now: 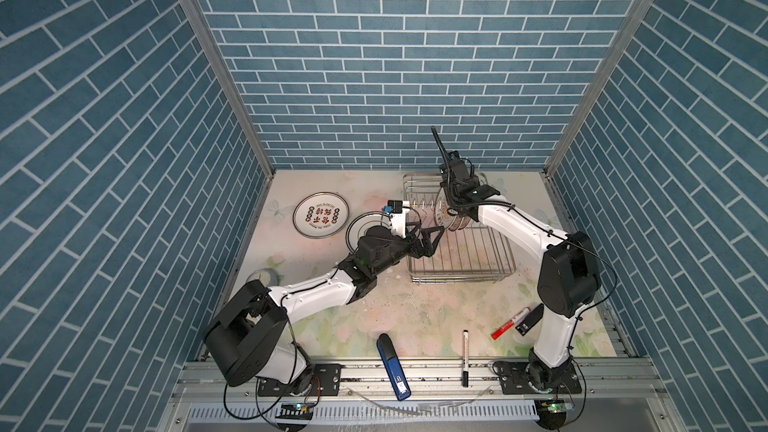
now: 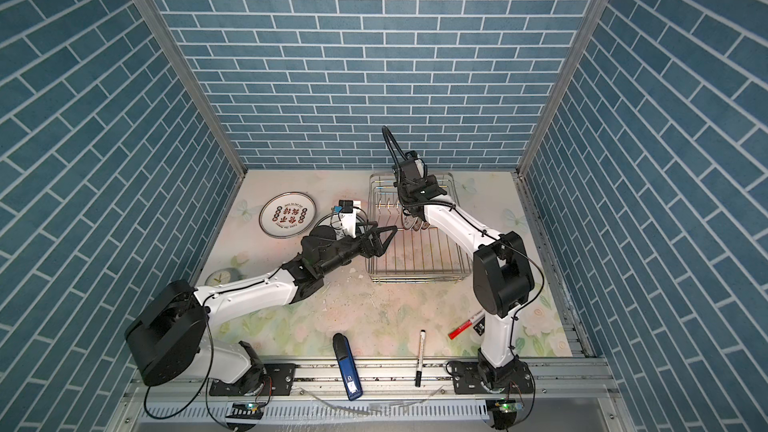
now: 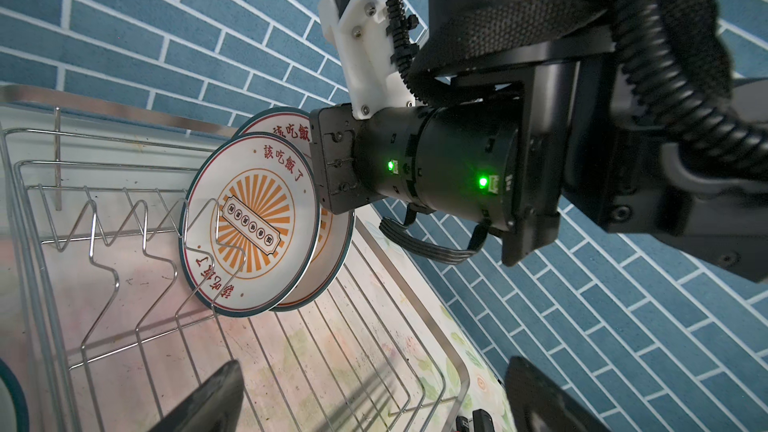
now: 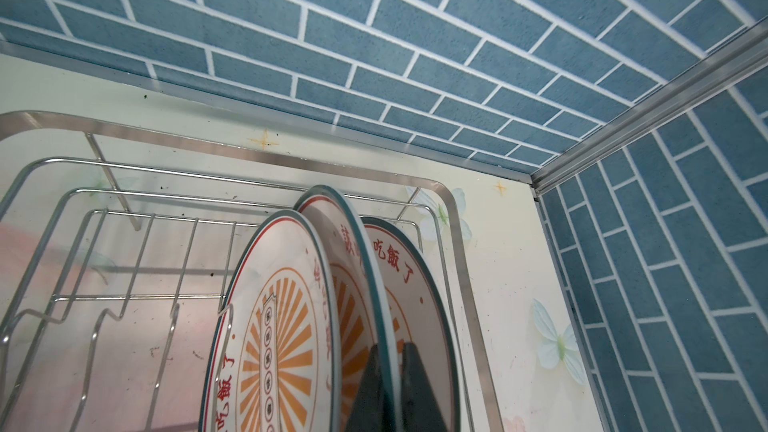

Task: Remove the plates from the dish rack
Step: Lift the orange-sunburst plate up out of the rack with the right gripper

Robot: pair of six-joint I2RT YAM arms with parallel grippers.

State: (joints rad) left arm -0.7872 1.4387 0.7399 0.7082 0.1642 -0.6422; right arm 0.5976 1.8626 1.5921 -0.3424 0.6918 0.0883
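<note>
Three sunburst plates point(image 4: 282, 326) stand upright among the prongs of the silver wire dish rack point(image 1: 478, 259); a red-lettered plate point(image 1: 320, 216) lies flat, well to its left.

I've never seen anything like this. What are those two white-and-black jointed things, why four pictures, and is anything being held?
They are two robot arms bolted down at the front. Two pictures look down from two overhead cameras and are nearly alike; the other two come from a camera on each arm's wrist. On the flowered table sit a wire dish rack with three plates upright in it, one plate lying flat, another plate partly hidden under an arm, a clock, a black pen and a red marker. The right gripper is shut on the rim of the middle plate. The left gripper is open and empty beside the rack.
</note>
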